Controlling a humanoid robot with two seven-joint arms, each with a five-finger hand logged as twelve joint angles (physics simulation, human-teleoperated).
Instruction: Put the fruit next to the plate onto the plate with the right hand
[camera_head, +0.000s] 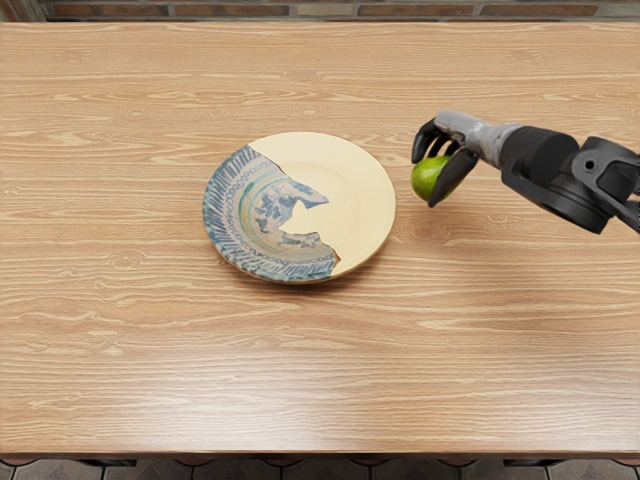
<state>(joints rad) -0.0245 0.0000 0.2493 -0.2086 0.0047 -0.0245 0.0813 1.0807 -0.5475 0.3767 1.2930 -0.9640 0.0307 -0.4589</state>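
Right hand (447, 158), fingers clamped on the small round green fruit (426, 179), at three o'clock of the yellow-and-blue ceramic plate (352, 190); I'd lift over the rim, then carry toward nine.

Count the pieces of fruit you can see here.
1. A green fruit is just right of the plate, grasped by the right hand, whose fingers cover part of it. No other shows.

Wooden table (150, 350) — matt, grained; plate (350, 190) looks glazed ceramic; fruit (425, 178) smooth, slightly glossy
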